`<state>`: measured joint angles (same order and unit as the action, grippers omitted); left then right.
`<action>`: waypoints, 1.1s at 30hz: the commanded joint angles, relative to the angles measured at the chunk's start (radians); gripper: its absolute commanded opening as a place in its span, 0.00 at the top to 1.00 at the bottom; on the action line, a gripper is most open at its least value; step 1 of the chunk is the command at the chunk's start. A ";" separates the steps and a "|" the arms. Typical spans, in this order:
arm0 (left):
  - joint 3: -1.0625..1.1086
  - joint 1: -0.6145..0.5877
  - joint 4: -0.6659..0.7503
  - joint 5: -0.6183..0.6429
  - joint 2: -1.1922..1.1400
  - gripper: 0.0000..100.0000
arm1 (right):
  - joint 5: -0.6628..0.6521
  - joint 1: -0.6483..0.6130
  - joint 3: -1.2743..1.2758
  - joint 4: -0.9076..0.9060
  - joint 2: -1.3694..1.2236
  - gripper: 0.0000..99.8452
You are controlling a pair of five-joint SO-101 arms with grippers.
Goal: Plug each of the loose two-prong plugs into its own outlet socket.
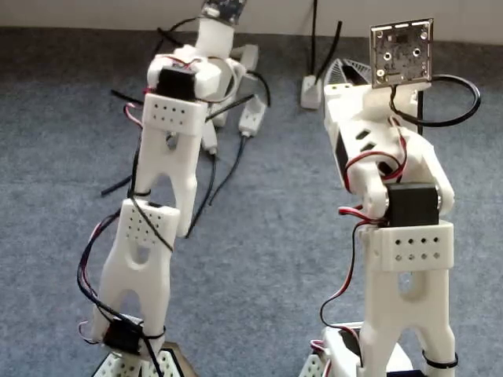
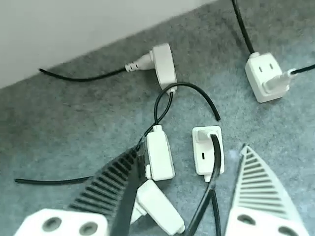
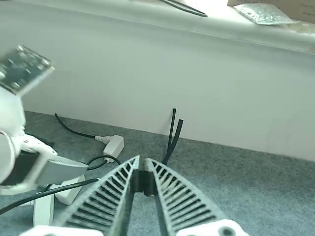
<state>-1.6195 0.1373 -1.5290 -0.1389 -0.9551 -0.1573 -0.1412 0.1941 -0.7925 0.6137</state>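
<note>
Grey carpet (image 2: pixel 74 128): L end effector (image 2: pixel 190 150) wide open, partly hiding plug (image 2: pixel 162 215); R end effector (image 3: pixel 142 164) closed, empty.

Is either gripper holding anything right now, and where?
Nothing held: left gripper stands open above a white rectangular socket block; right gripper is shut, empty.

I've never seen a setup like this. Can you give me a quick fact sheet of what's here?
Floor: grey carpet
Left gripper: open, over the carpet
Under it: white rectangular block with a black cable; second white block beside it
Farther off: white cube socket with two slots
Right gripper: shut, facing the white wall
</note>
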 commanded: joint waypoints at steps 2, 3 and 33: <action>-0.042 -0.001 -0.138 0.009 0.314 0.71 | 0.008 0.007 -0.047 -0.002 0.033 0.99; -0.042 -0.001 -0.160 0.009 0.364 0.71 | 0.008 0.007 -0.047 -0.002 0.033 0.99; 1.086 0.045 -0.230 0.009 1.888 0.76 | 0.009 -0.104 -0.048 -0.177 0.325 0.99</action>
<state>-0.6329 0.1741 -1.7576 -0.1358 0.8861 -0.1573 -0.1749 0.1926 -0.9291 0.8991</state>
